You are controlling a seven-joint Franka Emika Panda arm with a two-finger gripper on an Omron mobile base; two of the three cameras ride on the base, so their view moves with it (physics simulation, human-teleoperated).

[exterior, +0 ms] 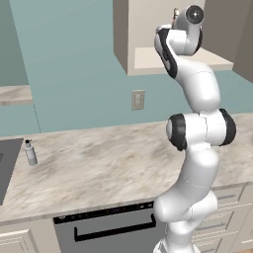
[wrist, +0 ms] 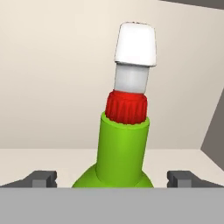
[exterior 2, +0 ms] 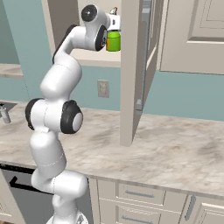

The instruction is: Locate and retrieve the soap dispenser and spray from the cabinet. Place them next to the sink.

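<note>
Green spray bottle (wrist: 121,148) sits right in front of the gripper (wrist: 113,177) in the hand view, neck and red collar dead centre, white nozzle on top leaning a bit to the right. Two dark fingertips (wrist: 41,178) stand spread wide, one on each side of the bottle's shoulders with clear gaps, so nothing is being pinched. Behind the bottle is the cabinet's (exterior 2: 131,65) plain beige back wall, and the pale shelf board runs under it.

From the right base view the arm reaches up into the cabinet and the bottle stands upright on the shelf, just beside the hand, left of the open door's edge. From the left base view the arm blocks most of the cabinet opening, only a sliver of the bottle's top peeks past the wrist.

Soap dispenser (exterior: 30,152) is well away from the cabinet, standing upright down on the marbled counter (exterior: 108,168), just beside the dark sink (exterior: 7,165) at the far left. Can't tell if it touches the sink rim
</note>
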